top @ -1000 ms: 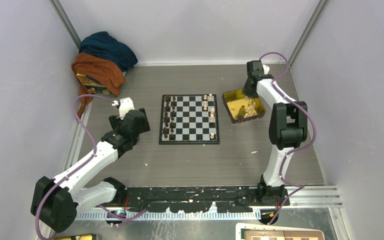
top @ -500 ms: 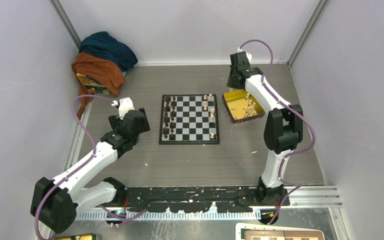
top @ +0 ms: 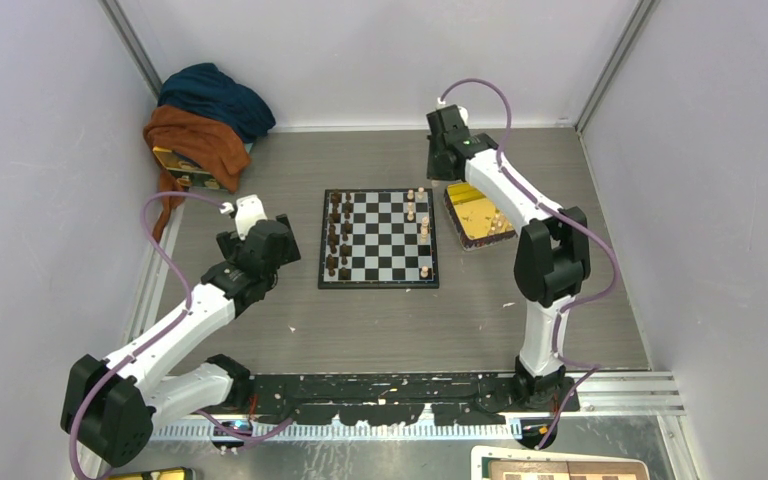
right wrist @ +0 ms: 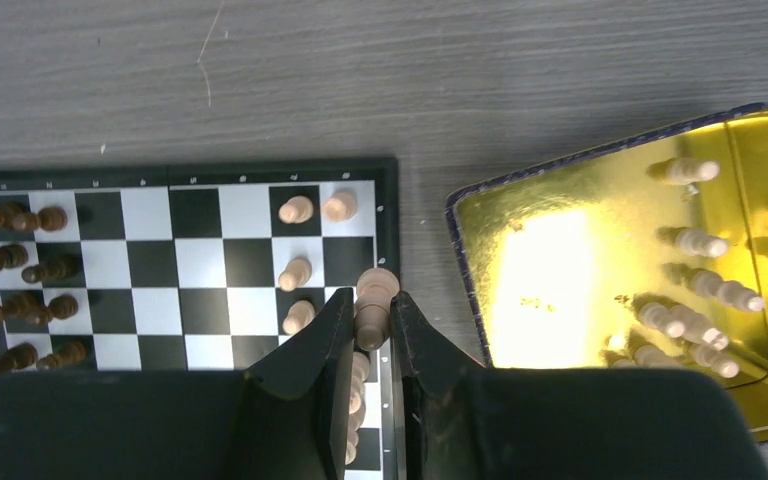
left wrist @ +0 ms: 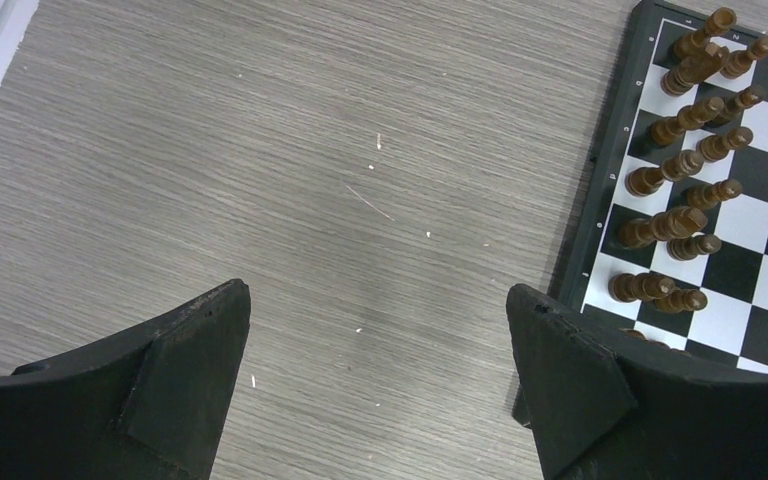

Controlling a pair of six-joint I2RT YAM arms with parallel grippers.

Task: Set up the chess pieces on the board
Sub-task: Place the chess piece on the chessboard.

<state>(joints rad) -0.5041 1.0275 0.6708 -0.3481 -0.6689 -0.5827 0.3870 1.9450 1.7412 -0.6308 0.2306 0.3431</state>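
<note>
The board [top: 378,262] lies mid-table, and in the right wrist view the board [right wrist: 200,270] fills the left half. Light-tan chess pieces [top: 420,215] stand along its right side, with a few of the same pieces [right wrist: 297,210] near the far right corner. My right gripper [right wrist: 370,318] is shut on one light-tan piece [right wrist: 376,288], held above the board's right edge. From above, the right gripper [top: 438,172] hangs over that far right corner. My left gripper [left wrist: 378,300] is open over bare table just left of the board [left wrist: 760,200], holding nothing.
A shiny yellow tray [right wrist: 560,290] right of the board holds several more tan pieces [right wrist: 702,285]. Dark brown pieces [left wrist: 695,150] line the board's left columns. A blue and orange cloth pile [top: 205,120] sits at the far left corner. Walls enclose the table.
My right arm swung left from above the yellow tray to the board's far right corner, still gripping the tan piece. The left arm stayed still.
</note>
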